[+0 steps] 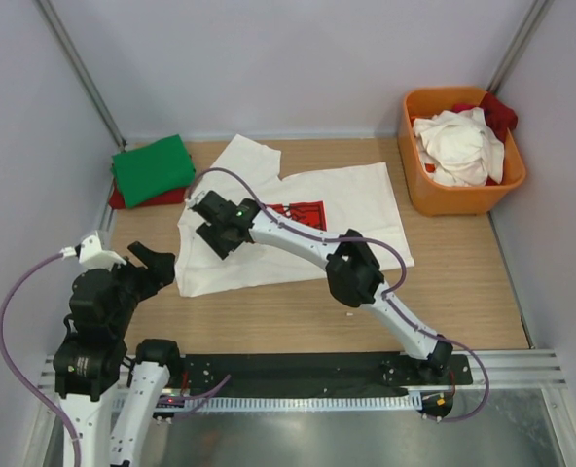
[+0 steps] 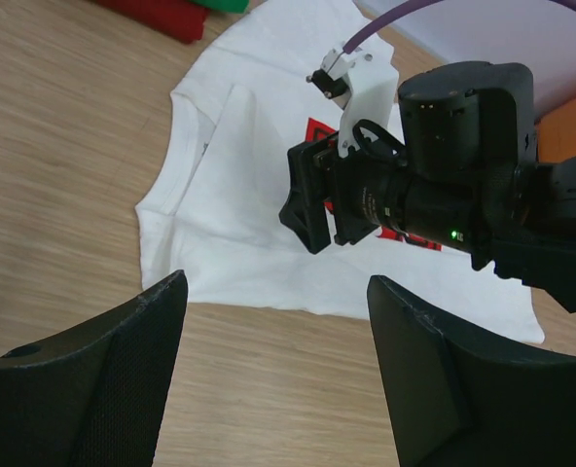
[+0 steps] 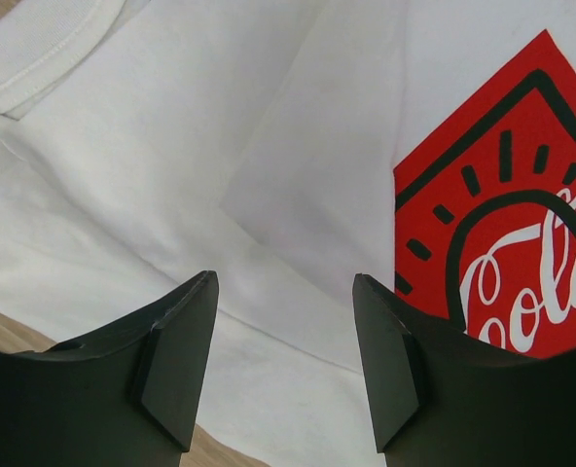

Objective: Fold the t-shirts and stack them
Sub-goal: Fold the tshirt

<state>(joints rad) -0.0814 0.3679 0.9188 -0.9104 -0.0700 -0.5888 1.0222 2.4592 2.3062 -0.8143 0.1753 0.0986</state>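
White t-shirt, red print: partly folded mid-table, long axis left to right. Right gripper: jaws wide, empty, over the shirt's left end, just left of the red print; nearer arm. Left gripper: jaws wide, empty, off the near-left edge.

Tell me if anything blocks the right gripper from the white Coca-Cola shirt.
Nothing visible does. The right gripper hangs open directly over the white Coca-Cola shirt, only bare cloth showing between its fingers. The left gripper sits apart, off the shirt's edge.
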